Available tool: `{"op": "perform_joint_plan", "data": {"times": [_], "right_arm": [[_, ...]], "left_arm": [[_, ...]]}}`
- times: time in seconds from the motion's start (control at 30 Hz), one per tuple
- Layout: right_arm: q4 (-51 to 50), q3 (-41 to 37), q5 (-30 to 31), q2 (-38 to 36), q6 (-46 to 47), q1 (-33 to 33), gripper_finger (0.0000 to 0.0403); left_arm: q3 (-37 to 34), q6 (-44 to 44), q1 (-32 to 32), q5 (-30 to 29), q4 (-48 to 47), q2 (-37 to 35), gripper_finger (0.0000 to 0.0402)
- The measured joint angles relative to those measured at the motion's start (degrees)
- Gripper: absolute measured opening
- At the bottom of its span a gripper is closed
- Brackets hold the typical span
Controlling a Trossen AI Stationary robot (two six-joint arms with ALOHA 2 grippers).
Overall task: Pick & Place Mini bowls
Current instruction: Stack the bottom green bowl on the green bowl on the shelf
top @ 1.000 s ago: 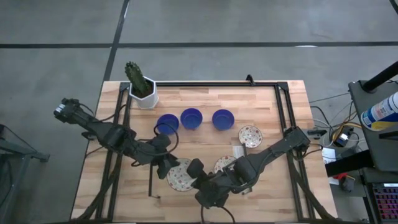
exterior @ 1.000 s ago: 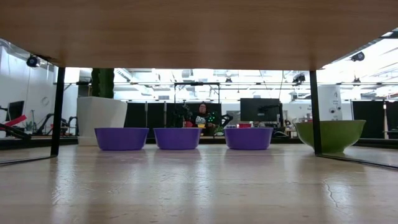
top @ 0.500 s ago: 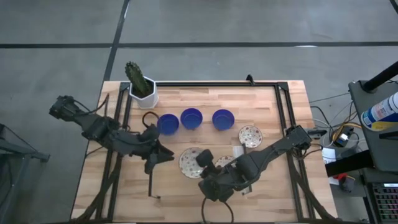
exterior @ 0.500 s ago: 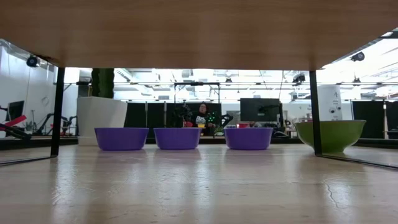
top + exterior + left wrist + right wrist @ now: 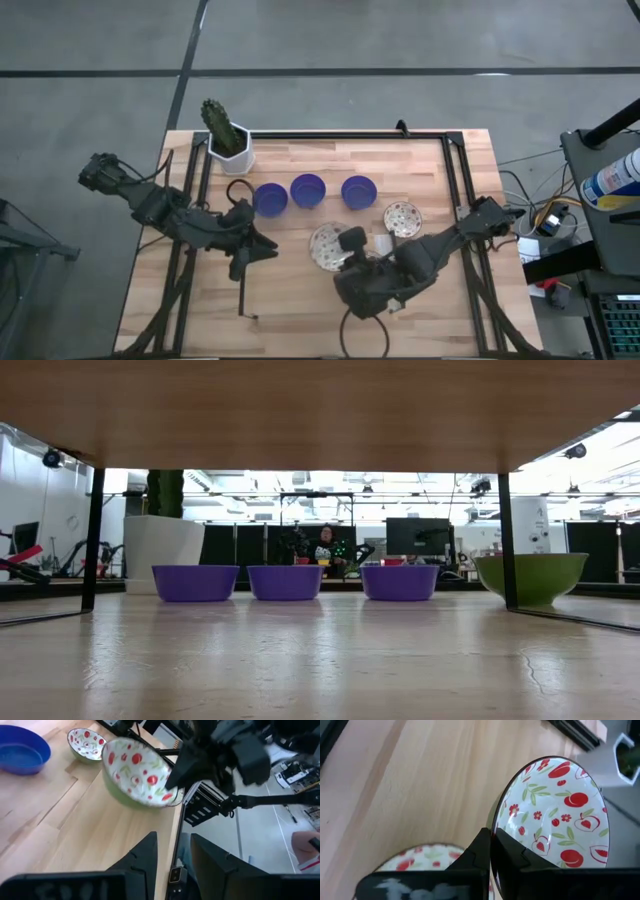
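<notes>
Right hand (image 5: pixel 490 851) pinches rim of patterned bowl (image 5: pixel 326 246), lifted mid-table, near row of blue bowls (image 5: pixel 306 190). Left hand (image 5: pixel 172 857) parted, empty, toward left edge. Keep bowl level, lower gently beside second patterned bowl (image 5: pixel 402 218), release once seated.

Three mini bowls (image 5: pixel 307 190) glossy blue; held bowl (image 5: pixel 555 815) white, red-green floral.
</notes>
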Motion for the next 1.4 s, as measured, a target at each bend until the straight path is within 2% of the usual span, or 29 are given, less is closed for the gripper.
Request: {"op": "perform_joint_plan", "data": {"times": [0.4,0.83,1.13,1.4], "right_arm": [[-11.27,0.07,1.45,-2.15,14.47,5.3,0.0008],[-10.16,-1.17,2.86,-2.05,20.17,12.09,0.0008],[-6.8,-7.82,3.07,-1.95,20.23,12.37,0.0008],[-5.94,-9.29,2.75,-1.93,21.27,12.37,0.0009]], "left_arm": [[-0.07,1.05,0.02,-0.02,-0.14,0.0,0.0108],[-0.09,0.92,0.02,-0.04,-0.11,0.02,0.0108],[-0.09,0.87,0.02,-0.26,-0.1,0.04,0.0108],[-0.09,0.76,0.02,-0.72,-0.08,0.07,0.0108]]}}
